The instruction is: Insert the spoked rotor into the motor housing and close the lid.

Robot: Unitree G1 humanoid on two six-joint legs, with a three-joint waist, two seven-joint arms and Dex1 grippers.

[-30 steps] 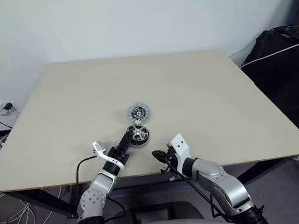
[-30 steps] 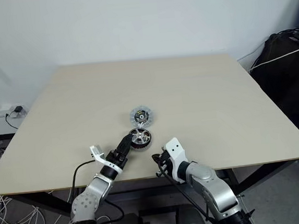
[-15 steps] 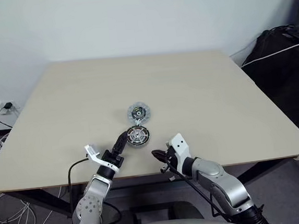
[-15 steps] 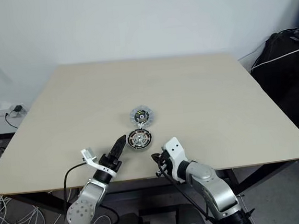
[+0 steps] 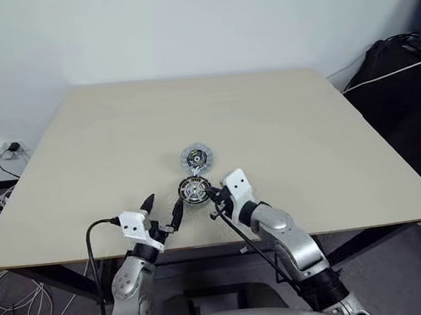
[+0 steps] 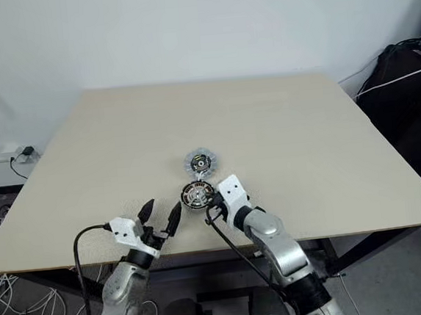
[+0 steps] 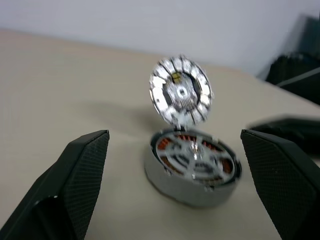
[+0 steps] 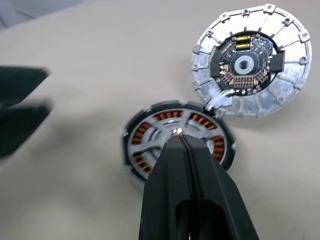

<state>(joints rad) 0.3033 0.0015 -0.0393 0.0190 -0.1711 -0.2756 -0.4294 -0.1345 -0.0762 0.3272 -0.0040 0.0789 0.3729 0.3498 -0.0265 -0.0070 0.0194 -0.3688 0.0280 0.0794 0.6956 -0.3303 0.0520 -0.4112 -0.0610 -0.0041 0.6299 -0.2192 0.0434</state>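
On the table (image 5: 281,122), my right gripper (image 8: 181,141), pinched shut and empty, hovers over the motor housing (image 8: 177,141); my left gripper (image 6: 158,212) gapes wide beside it, lid (image 8: 251,61) open.

Ahead of my shut right jaws I see the housing (image 8: 177,147): dark rim, silver spokes, copper-orange windings. Beyond it the lid (image 8: 251,62) is pale silver, segmented, dark-centred, with perhaps yellow bits. Table (image 5: 281,122) beige.

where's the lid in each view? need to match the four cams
Left eye: lid, table centre, just beyond the motor housing.
Right eye: same place.
Left wrist: propped open above the housing, mid-frame.
Right wrist: upper right, dark-centred face showing.
Shared landmark: the housing's copper windings.
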